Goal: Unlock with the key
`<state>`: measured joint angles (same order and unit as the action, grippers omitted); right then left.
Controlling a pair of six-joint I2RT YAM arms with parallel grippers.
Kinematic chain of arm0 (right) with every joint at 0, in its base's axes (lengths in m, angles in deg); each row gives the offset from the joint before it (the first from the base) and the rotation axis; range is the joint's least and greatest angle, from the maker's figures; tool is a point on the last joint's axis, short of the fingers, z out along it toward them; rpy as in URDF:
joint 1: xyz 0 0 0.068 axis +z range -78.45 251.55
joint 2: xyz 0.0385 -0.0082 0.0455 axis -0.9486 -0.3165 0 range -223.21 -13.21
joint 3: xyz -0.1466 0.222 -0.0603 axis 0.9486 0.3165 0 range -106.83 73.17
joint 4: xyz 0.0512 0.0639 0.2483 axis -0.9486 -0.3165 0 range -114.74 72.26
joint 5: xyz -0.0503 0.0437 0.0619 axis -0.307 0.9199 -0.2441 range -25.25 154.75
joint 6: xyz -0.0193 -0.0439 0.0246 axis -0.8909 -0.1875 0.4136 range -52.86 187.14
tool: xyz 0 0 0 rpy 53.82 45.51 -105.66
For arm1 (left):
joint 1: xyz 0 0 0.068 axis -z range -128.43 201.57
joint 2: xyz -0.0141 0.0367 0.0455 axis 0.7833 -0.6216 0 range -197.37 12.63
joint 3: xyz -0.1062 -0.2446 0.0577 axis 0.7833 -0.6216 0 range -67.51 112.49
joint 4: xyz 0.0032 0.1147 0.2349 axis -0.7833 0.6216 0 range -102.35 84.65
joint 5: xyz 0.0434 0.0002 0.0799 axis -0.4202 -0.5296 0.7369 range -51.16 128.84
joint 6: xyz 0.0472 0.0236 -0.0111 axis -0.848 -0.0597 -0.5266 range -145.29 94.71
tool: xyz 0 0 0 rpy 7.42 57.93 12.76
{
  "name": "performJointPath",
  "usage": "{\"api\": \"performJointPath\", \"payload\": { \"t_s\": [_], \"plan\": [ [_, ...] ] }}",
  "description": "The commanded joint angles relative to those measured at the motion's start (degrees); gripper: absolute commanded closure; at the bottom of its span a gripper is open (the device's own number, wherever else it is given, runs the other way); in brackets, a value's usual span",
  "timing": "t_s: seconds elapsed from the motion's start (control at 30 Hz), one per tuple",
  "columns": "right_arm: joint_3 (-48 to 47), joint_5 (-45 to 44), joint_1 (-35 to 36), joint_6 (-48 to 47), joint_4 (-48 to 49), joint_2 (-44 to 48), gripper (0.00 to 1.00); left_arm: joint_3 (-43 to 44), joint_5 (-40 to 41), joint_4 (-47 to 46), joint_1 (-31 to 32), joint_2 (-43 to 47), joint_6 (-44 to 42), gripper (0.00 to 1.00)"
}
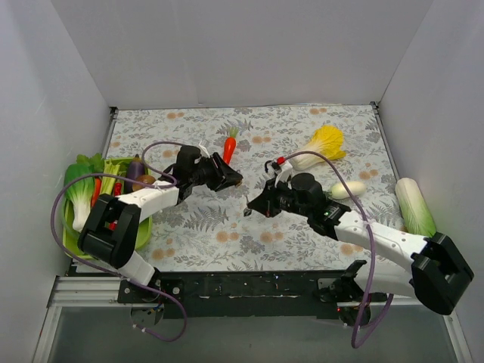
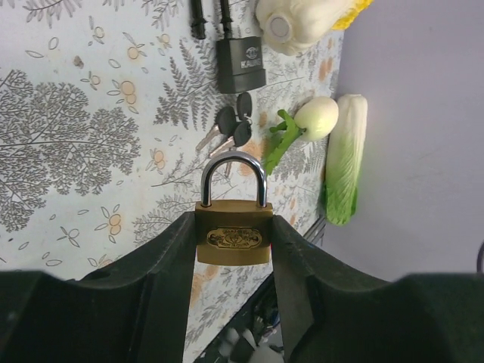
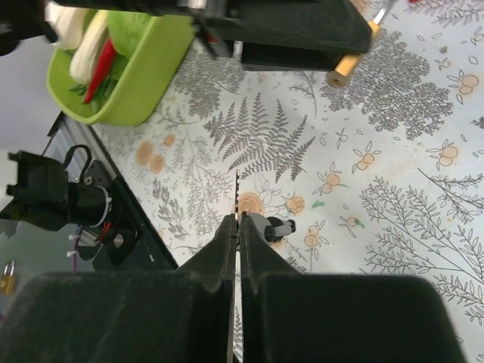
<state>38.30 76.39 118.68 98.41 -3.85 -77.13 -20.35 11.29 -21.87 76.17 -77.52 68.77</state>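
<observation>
My left gripper point(image 1: 225, 176) is shut on a brass padlock point(image 2: 234, 236) with a steel shackle point(image 2: 234, 168). It grips the body by its sides, with the shackle pointing away from the wrist. The padlock's brass edge also shows at the top of the right wrist view point(image 3: 346, 70). My right gripper point(image 1: 254, 204) is shut on a thin key point(image 3: 237, 195), seen edge-on and sticking out past the fingertips point(image 3: 225, 227). A small grey and black piece point(image 3: 274, 227) hangs beside the key. The key tip is a short way to the near right of the padlock, not touching it.
A black padlock point(image 2: 242, 64) and black-headed keys point(image 2: 231, 127) lie on the floral cloth. A green basket of vegetables point(image 1: 72, 240) stands at the left. A carrot point(image 1: 229, 147), yellow cabbage point(image 1: 327, 142), white radish point(image 1: 348, 190) and green cabbage point(image 1: 414, 206) lie around.
</observation>
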Motion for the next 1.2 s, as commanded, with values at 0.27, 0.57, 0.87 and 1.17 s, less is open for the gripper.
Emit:
{"api": "performJointPath", "payload": {
  "t_s": [0.27,0.57,0.87,1.17],
  "plan": [
    [-10.8,-1.7,0.3,0.2,3.9,-12.7,0.99,-1.0,-1.5,-4.5,-0.3,8.6,1.6,1.0],
    [-13.5,-3.7,0.2,-0.2,2.6,-14.2,0.99,-1.3,-1.9,-5.3,-0.4,8.9,2.0,1.0],
    [-14.2,-2.9,-1.7,0.4,2.0,-15.8,0.99,-1.3,-1.4,-5.0,-0.3,9.2,1.5,1.0],
    [-12.1,-3.5,-2.0,-0.4,1.0,-13.9,0.99,-1.3,1.1,-4.0,-0.5,10.2,0.2,1.0]
  ]
}}
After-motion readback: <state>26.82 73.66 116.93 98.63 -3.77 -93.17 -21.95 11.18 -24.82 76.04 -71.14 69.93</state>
